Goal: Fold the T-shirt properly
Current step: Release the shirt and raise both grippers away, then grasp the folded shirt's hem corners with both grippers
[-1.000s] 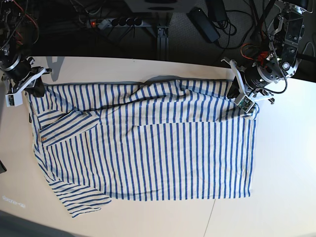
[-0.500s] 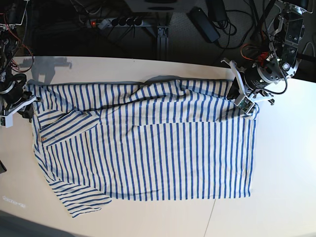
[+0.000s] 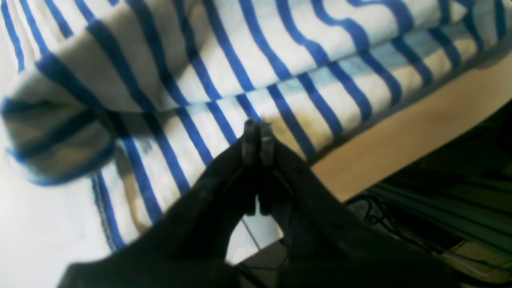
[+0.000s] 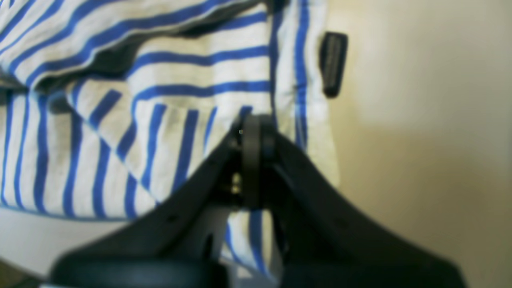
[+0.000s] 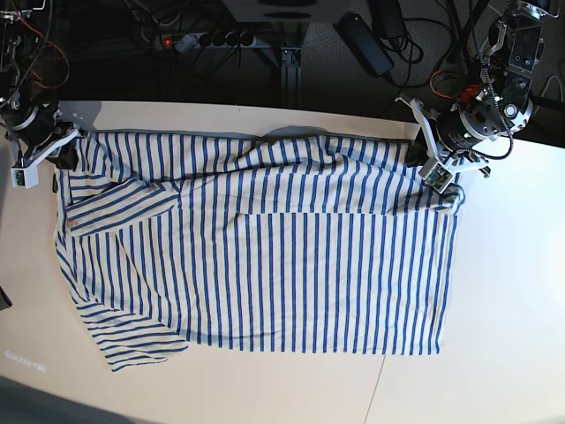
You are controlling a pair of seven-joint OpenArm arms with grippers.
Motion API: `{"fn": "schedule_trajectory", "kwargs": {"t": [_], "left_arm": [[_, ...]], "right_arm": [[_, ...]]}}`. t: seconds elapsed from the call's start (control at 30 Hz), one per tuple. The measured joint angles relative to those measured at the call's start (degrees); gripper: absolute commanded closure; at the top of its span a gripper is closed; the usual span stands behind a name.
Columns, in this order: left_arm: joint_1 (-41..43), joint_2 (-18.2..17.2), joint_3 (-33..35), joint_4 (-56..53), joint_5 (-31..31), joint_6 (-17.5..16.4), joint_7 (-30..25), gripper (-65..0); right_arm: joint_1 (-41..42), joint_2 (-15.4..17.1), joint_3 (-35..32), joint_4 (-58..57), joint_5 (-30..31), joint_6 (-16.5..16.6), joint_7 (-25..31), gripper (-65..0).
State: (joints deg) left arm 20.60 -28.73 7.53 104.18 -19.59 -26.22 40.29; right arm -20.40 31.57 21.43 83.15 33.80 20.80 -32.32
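The T-shirt (image 5: pixel 265 247), cream with thin blue stripes, lies spread across the table, one short sleeve at the lower left. My left gripper (image 5: pixel 439 181) is at its far right corner, shut on a fold of the T-shirt (image 3: pixel 256 100), as the left wrist view shows (image 3: pixel 256 132). My right gripper (image 5: pixel 48 163) is at the far left corner, shut on the T-shirt (image 4: pixel 180 120) near its edge in the right wrist view (image 4: pixel 252 128). A small dark tag (image 4: pixel 333 64) hangs at the hem beside it.
The beige table (image 5: pixel 494 336) has bare surface to the right and along the front. Behind its far edge lie a power strip (image 5: pixel 207 40), cables and a dark floor.
The right gripper has pulled the far left corner of the T-shirt toward the back of the table. The shirt has slid a little that way, with the upper folds still there.
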Motion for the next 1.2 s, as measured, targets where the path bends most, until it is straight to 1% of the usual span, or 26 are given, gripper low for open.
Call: {"fn": "schedule_trajectory", "kwargs": {"t": [0.07, 0.2, 0.4, 0.43, 0.5, 0.57, 0.63, 0.7, 0.8, 0.93, 1.07, 1.2], "left_arm": [[0.0, 0.0, 0.0, 0.1, -0.9, -0.3, 0.0, 0.0], [0.4, 0.0, 0.0, 1.6, -1.9, -0.4, 0.7, -6.0], [2.0, 0.0, -0.1, 5.2, -1.9, -0.4, 1.5, -6.8], [2.6, 0.0, -0.3, 5.9, -2.0, -0.4, 1.6, -8.9], [3.4, 0.0, -1.4, 7.9, -2.1, -0.5, 2.0, -15.6], [3.1, 0.0, -3.8, 10.3, -2.1, -0.1, 1.1, -21.8], [2.6, 0.0, -7.2, 12.6, -3.3, 0.6, -0.5, -24.2], [1.8, 0.0, -10.4, 13.2, -6.6, 1.2, -0.9, -24.2], [-1.3, 0.0, -13.9, 13.1, -8.2, 1.4, -1.0, -24.4], [-7.3, 0.0, -15.1, 10.8, -9.2, 1.8, -4.2, -24.6], [-16.0, 0.2, -14.9, 0.7, -11.7, 2.0, -3.7, -24.6], [-26.5, 0.2, -15.1, -12.0, -14.8, 2.2, -3.8, -24.6]], "right_arm": [[-1.5, 0.0, 0.5, 0.9, 0.0, 0.0, 0.2, 0.0], [-2.8, 0.0, 1.4, 1.3, 0.0, 0.0, 0.3, 0.0], [-2.8, 0.0, 1.4, 1.3, -0.2, 0.0, 0.4, 0.0], [-2.8, 0.0, 1.4, 1.3, -0.3, 0.0, 0.4, 0.0], [-2.8, 0.0, 1.4, 1.3, -0.3, 0.0, 0.6, 0.0], [-2.8, 0.0, 1.4, 1.3, -0.3, 0.0, 0.8, 0.0], [-2.8, 0.0, 1.4, 1.3, -0.4, 0.0, 0.9, 0.0], [-2.8, 0.0, 1.4, 1.3, -0.4, 0.0, 1.0, 0.0], [-2.8, 0.0, 1.4, 1.3, -0.4, 0.0, 1.3, 0.0], [-2.8, 0.0, 1.4, 1.3, -0.4, 0.0, 1.5, 0.0], [-2.8, 0.0, 1.4, 1.2, -0.6, 0.0, 1.5, 0.0], [-2.8, 0.0, 1.4, 1.3, -2.1, 0.0, 1.7, 0.0]]}}
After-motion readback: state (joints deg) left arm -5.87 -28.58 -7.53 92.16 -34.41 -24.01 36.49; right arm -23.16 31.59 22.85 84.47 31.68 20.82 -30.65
